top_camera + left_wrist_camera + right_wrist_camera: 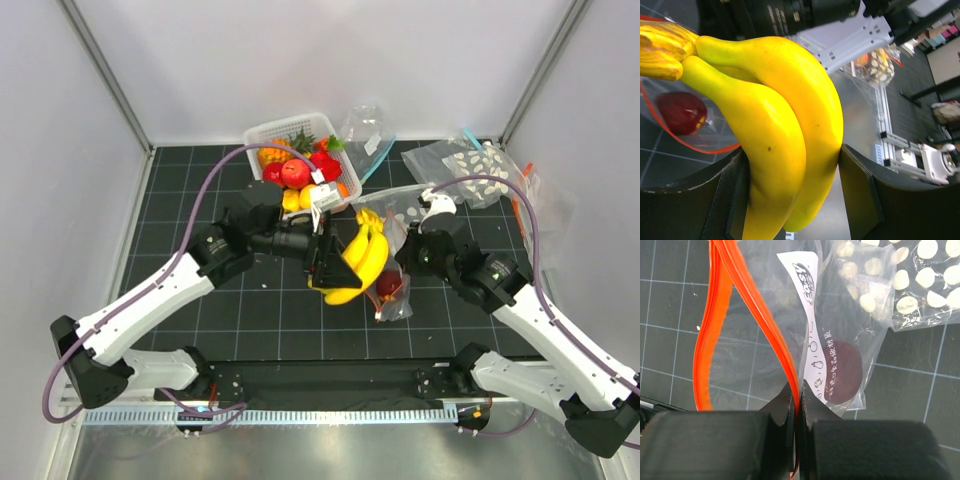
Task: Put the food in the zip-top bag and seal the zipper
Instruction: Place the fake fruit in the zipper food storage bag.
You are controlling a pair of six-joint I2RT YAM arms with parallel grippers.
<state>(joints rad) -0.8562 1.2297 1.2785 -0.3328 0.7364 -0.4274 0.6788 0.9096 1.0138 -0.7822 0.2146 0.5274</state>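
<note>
Left pincer (790, 195) clamps the banana bunch (785, 100). Right pincer (799, 412) pinches shut on the zipper (720, 290) of the zip-top bag (755, 355); maroon fruit (845, 371) inside.

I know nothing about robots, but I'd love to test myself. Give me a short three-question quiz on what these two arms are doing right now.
1. True or false: the left gripper is shut on the banana bunch.
2. What does the right gripper pinch? A) the zipper B) the white basket C) a bag of white discs
3. What colour is the round fruit inside the zip-top bag?
Key: 1 true; 2 A; 3 dark maroon.
</note>
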